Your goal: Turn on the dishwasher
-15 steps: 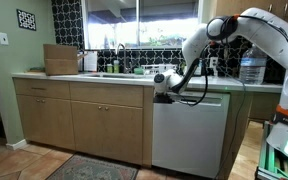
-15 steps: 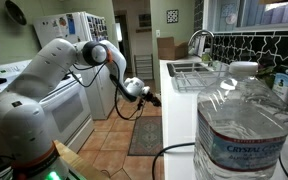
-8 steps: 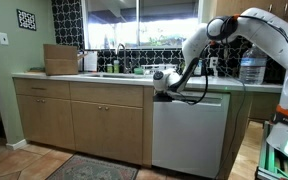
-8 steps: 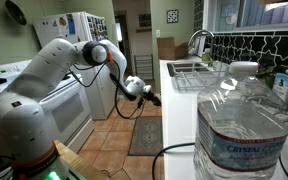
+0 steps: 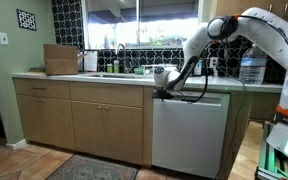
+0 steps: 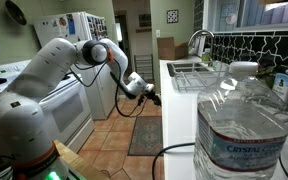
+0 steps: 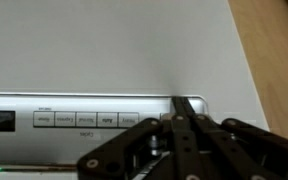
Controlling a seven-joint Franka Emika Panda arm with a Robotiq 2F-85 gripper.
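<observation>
The dishwasher (image 5: 189, 135) is a tall white flat panel under the counter, to the right of the tan cabinet doors. My gripper (image 5: 165, 93) is at its top left corner, at the height of the handle strip. In the wrist view the white front (image 7: 114, 45) fills the picture, with a silver control strip (image 7: 84, 118) holding a row of small buttons and a dark display at the left. My gripper (image 7: 181, 104) is shut, its fingertips together at the right end of the strip, touching or nearly touching it. In an exterior view the gripper (image 6: 156, 99) points at the counter's front.
Tan wooden cabinets (image 5: 79, 120) run to the left under a countertop with a sink (image 5: 114, 72) and a cardboard box (image 5: 60, 59). A rug (image 5: 79, 168) lies on the tile floor. A large water bottle (image 6: 244, 130) stands close to one camera. A white stove (image 6: 69, 105) faces the counter.
The gripper has turned slightly, staying in place at the dishwasher's top strip. The gripper stays shut.
</observation>
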